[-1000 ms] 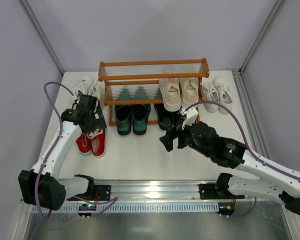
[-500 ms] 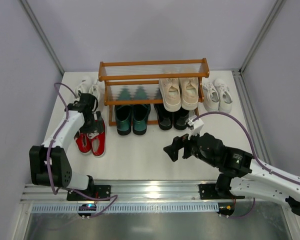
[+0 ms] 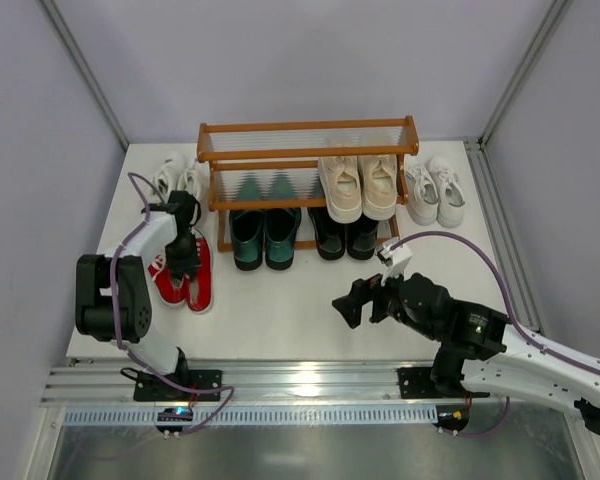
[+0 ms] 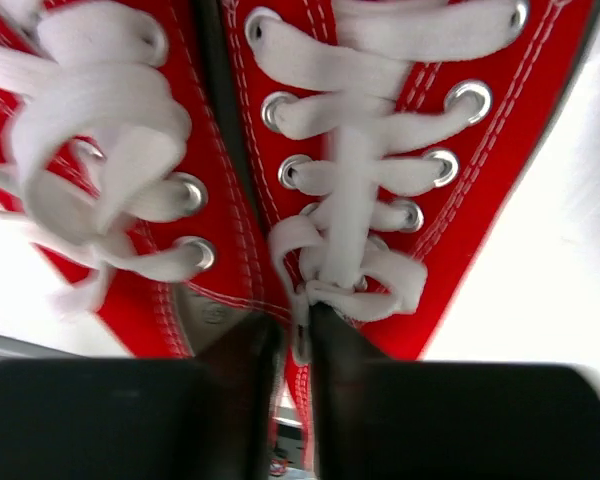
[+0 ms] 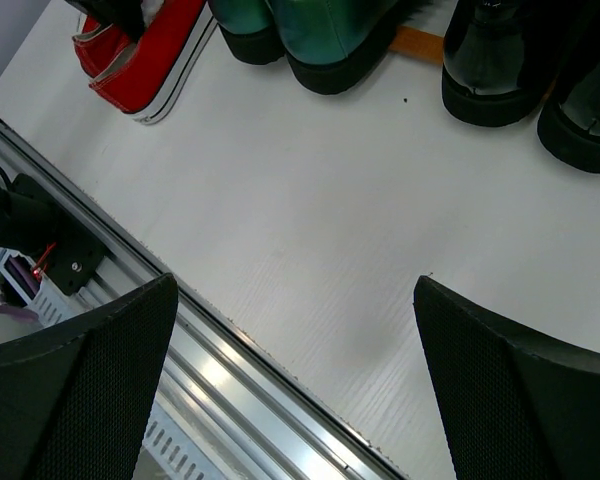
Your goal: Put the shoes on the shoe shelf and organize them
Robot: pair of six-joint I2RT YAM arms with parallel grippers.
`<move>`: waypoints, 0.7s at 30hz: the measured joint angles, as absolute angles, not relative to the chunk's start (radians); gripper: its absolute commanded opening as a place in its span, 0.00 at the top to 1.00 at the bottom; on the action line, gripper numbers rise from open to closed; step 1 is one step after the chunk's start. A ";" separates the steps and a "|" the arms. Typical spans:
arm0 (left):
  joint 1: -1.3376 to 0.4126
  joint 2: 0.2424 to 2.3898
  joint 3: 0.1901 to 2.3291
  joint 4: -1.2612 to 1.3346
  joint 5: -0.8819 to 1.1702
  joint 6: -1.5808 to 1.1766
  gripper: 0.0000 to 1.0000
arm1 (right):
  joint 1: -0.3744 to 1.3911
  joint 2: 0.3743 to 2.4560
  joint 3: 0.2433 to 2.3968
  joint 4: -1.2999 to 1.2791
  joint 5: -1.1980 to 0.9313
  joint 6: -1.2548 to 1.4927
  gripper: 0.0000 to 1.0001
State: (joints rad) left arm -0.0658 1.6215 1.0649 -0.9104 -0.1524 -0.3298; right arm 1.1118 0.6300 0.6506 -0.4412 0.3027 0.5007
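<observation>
Red sneakers (image 3: 185,283) at the frame's left lie up-and-down under my left gripper (image 4: 292,340), pinched on one; my right gripper (image 5: 295,300) gapes open.

White links (image 3: 552,356), black joints (image 3: 98,300), purple cables (image 3: 450,237); black mesh-textured tool fingers (image 5: 80,390).

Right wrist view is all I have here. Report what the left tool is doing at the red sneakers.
Observer: The left tool is down on the red sneakers, its fingers nearly shut with a white lace end between them.
Operator: Now describe the shelf.
Observer: It holds beige sneakers on the right of its middle tier.
Operator: List whatever is off the shelf.
Observer: One pair of white sneakers stands on the table right of the shelf, another pair left of it.
</observation>
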 measured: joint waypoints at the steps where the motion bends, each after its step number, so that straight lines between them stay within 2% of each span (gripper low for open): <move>1: -0.061 1.621 1.064 -0.916 -0.158 -0.328 1.00 | 1.112 0.624 0.650 -0.442 0.305 0.501 0.00; 11: -0.057 1.586 1.061 -0.944 -0.102 -0.368 1.00 | 1.112 0.613 0.650 -0.450 0.323 0.500 0.00; 12: -0.061 1.576 1.061 -0.948 -0.087 -0.377 0.97 | 1.112 0.615 0.650 -0.450 0.324 0.500 0.00; 13: -0.067 1.566 1.060 -0.957 -0.071 -0.385 0.86 | 1.112 0.616 0.650 -0.450 0.325 0.500 0.00; 18: -0.089 1.565 1.060 -1.004 -0.022 -0.403 0.50 | 1.112 0.627 0.651 -0.451 0.329 0.500 0.00; 21: -0.095 1.626 1.060 -1.019 -0.004 -0.417 0.42 | 1.112 0.630 0.651 -0.456 0.331 0.500 0.00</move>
State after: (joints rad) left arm -0.0948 1.6257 1.0599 -1.0187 -0.0040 -0.4168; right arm 1.1118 0.6296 0.6506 -0.4557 0.3305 0.5003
